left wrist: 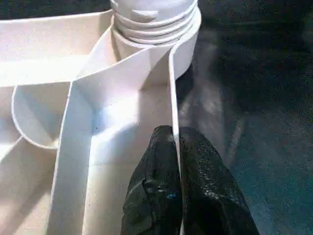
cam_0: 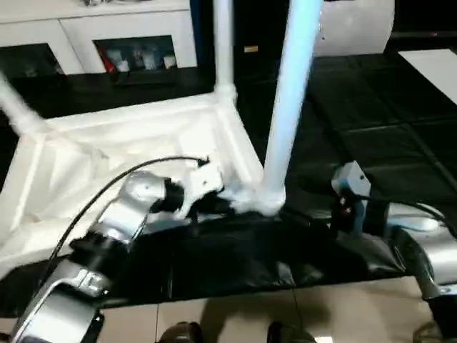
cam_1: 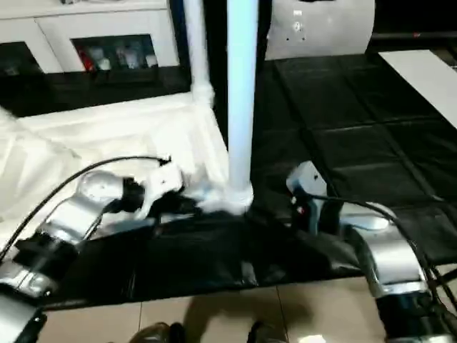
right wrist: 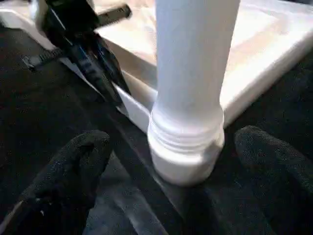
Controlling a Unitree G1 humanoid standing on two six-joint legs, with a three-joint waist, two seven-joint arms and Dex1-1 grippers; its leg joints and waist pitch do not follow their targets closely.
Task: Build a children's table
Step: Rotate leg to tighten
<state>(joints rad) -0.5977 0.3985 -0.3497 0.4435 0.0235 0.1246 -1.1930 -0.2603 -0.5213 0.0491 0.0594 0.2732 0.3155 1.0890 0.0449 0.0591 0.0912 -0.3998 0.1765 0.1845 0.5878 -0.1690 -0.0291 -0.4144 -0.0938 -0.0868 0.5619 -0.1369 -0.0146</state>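
Jaws: our left gripper (left wrist: 177, 161) pinches the table top's (cam_0: 128, 136) side wall; right gripper (right wrist: 171, 161) wide apart round the near leg (cam_0: 289, 107), centre frame. Two far legs look seated, near one not fully, w/ threads showing; fourth unseen.

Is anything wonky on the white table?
A little. The near white plastic leg stands in its round corner socket, but screw threads still show above the socket, so it is not screwed fully in. The left gripper pinches the upside-down white tabletop's side wall.
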